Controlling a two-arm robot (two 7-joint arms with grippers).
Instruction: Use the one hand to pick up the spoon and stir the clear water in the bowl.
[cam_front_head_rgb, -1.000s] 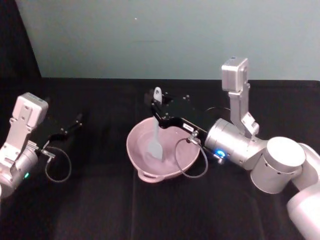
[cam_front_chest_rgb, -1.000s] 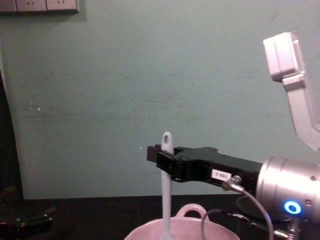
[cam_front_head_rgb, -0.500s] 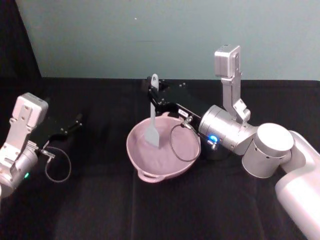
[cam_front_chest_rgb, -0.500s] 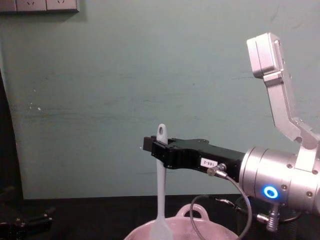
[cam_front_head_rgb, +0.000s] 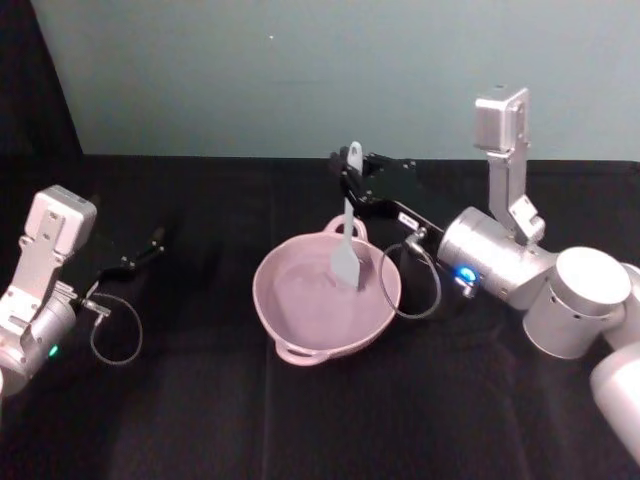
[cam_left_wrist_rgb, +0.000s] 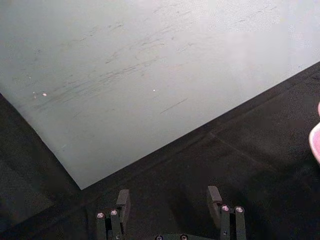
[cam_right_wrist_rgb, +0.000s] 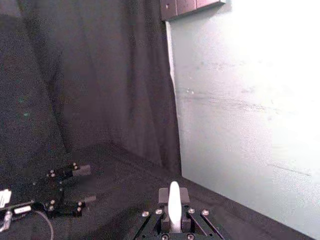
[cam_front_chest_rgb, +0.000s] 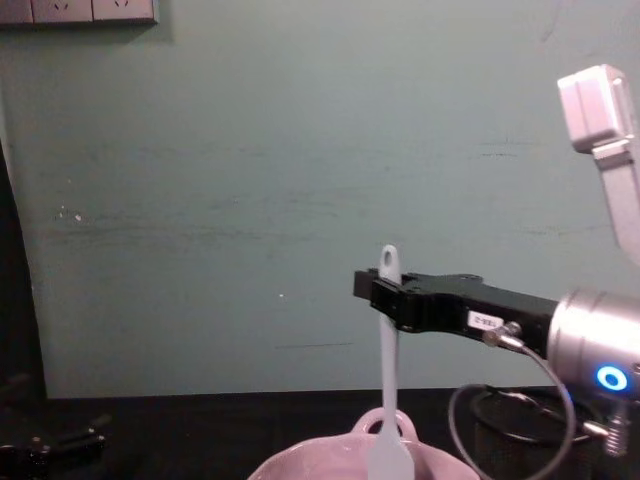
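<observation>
The pale pink bowl (cam_front_head_rgb: 268, 303) sits mid-table, with one loop handle on its near rim and one on its far rim. My right gripper (cam_front_head_rgb: 354, 186) is shut on the upper handle of the white spoon (cam_front_head_rgb: 347, 255), which hangs upright with its flat head low over the bowl's far right part. From the chest, the spoon (cam_front_chest_rgb: 387, 372) drops from the right gripper (cam_front_chest_rgb: 384, 293) to the bowl's rim (cam_front_chest_rgb: 300, 464). The clear water is too faint to make out. Parked at the left, my left gripper (cam_front_head_rgb: 150, 246) is open, its fingers (cam_left_wrist_rgb: 123, 199) apart.
Black cloth covers the table up to a teal wall. A cable loop (cam_front_head_rgb: 408, 287) hangs from the right wrist beside the bowl's right rim. Another cable loop (cam_front_head_rgb: 115, 336) lies by the left arm. Wall sockets (cam_front_chest_rgb: 80, 10) sit high on the wall.
The right gripper has carried the spoon from the bowl's left part, lifting it a little, across to the bowl's far right. The left arm has stayed still.
</observation>
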